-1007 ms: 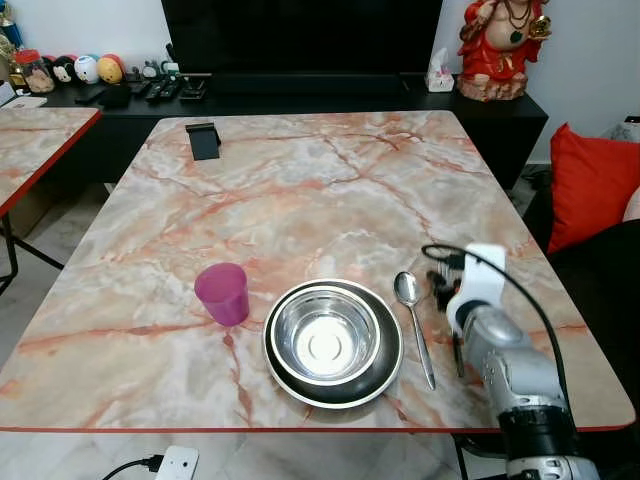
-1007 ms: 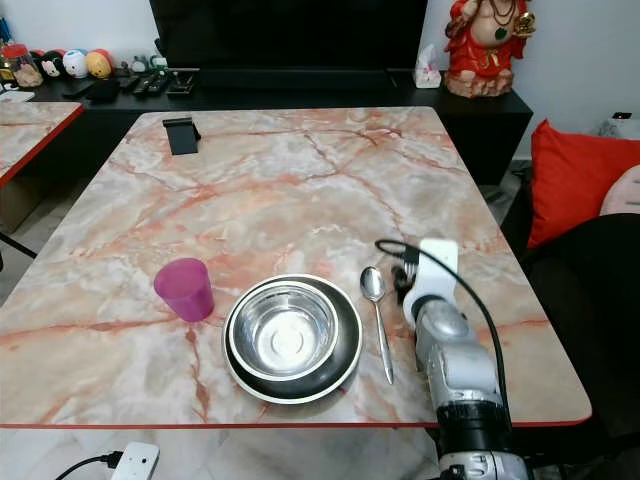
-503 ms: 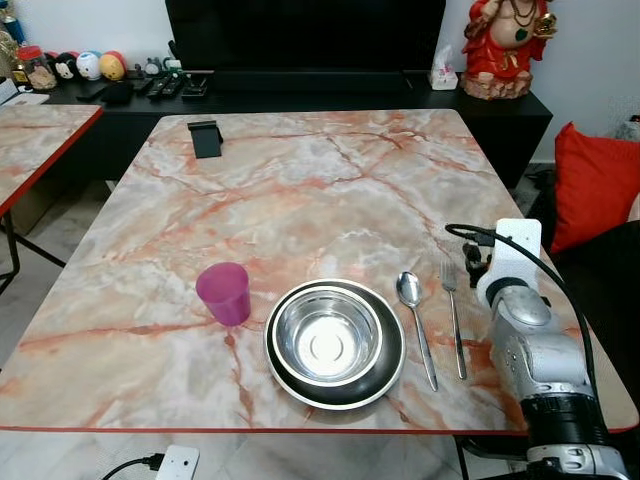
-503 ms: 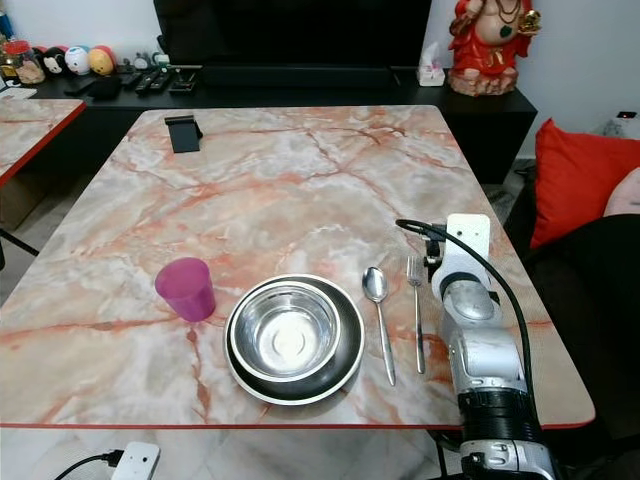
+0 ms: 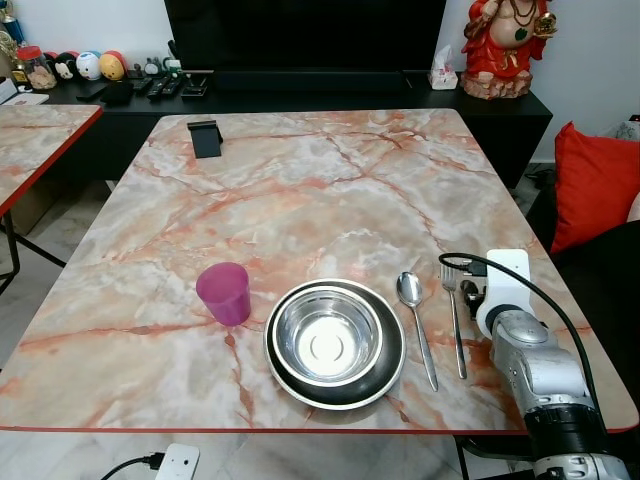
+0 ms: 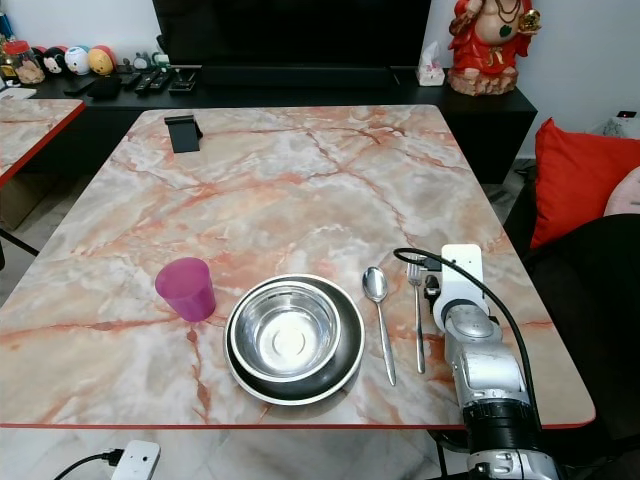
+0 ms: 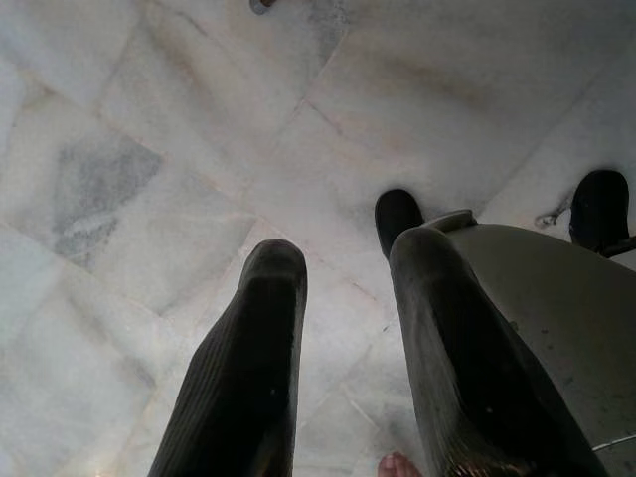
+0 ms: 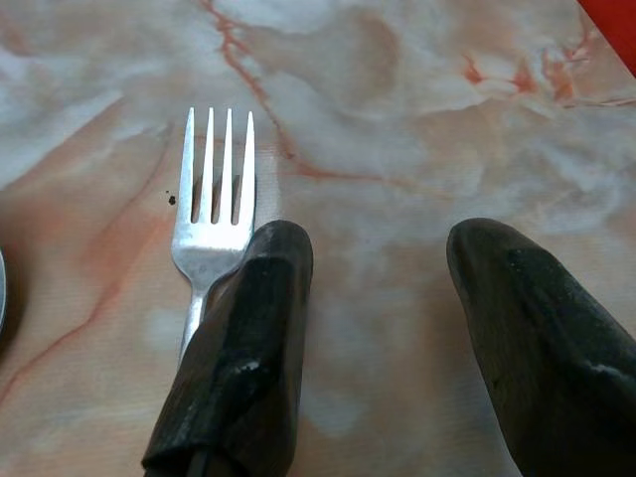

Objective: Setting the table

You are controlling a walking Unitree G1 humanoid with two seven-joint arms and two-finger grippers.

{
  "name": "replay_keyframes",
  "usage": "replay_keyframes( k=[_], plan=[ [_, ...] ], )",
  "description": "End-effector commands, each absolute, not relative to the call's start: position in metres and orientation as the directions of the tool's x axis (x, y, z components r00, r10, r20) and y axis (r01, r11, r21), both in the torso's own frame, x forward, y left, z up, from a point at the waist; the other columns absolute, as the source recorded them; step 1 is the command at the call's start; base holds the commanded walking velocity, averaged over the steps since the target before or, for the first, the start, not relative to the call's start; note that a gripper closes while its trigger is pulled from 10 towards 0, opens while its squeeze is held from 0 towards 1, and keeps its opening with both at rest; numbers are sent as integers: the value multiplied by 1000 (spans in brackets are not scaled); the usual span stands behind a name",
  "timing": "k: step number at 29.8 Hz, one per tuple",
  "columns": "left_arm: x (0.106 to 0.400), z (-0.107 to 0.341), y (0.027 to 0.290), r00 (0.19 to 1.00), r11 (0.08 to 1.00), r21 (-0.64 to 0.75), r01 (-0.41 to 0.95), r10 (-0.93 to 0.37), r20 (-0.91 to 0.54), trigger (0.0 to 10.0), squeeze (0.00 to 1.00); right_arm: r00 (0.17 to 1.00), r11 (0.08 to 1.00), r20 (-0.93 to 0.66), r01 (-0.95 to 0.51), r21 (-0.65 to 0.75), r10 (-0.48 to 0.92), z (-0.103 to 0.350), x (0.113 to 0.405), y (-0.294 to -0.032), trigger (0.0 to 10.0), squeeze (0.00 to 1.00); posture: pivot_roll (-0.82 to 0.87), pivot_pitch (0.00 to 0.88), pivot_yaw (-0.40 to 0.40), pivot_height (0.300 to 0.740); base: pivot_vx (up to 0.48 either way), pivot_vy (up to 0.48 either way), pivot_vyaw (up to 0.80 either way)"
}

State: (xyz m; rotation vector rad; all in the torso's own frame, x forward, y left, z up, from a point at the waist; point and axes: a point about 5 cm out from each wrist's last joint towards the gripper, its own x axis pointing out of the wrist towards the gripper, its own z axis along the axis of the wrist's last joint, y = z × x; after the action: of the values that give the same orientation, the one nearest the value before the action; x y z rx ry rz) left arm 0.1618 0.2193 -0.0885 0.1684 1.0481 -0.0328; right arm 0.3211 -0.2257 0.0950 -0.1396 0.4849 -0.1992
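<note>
A place setting lies at the near edge of a marble table (image 5: 300, 190): a steel bowl (image 5: 326, 336) sits inside a dark plate (image 5: 335, 343), a pink cup (image 5: 223, 293) stands just to its left, and a spoon (image 5: 414, 318) and a fork (image 5: 455, 315) lie side by side to its right, handles toward the robot. The right gripper (image 8: 383, 298) hovers low over the table just right of the fork, its two black fingers (image 8: 243, 328) spread apart and holding nothing; in the right wrist view one finger overlaps the fork's neck while the tines lie free on the marble. The silver right arm (image 5: 535, 370) reaches in from the table's near right corner, a black cable looping over its wrist. The left gripper (image 7: 343, 288) hangs idle over a pale tiled floor (image 7: 149, 149), its fingers parted and empty. At the far end of the table stands a small black stand (image 5: 204, 139). Beyond it a dark cabinet (image 5: 300, 100) carries remotes, small toys, a tissue box (image 5: 440, 75) and a red figurine (image 5: 503, 45). A red cushion (image 5: 592, 185) rests to the right, a second marble table (image 5: 35, 135) to the left, and a white power strip (image 5: 177, 463) lies on the floor below the near edge.
</note>
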Motion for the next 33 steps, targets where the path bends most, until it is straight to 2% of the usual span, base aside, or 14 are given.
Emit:
replay_keyframes(
  k=[1,33],
  plan=[
    [158,-90,222,478,984,128,124,54,-876,10000,0,854,969,-468,150,-194,-226,91,319,-228,10000,0,-25,0,21,740,0,0,0],
    [157,-90,222,478,984,128,122,54,-877,10000,0,867,978,-470,87,-188,-167,93,322,-217,10000,0,-22,0,17,740,0,0,0]
  ],
)
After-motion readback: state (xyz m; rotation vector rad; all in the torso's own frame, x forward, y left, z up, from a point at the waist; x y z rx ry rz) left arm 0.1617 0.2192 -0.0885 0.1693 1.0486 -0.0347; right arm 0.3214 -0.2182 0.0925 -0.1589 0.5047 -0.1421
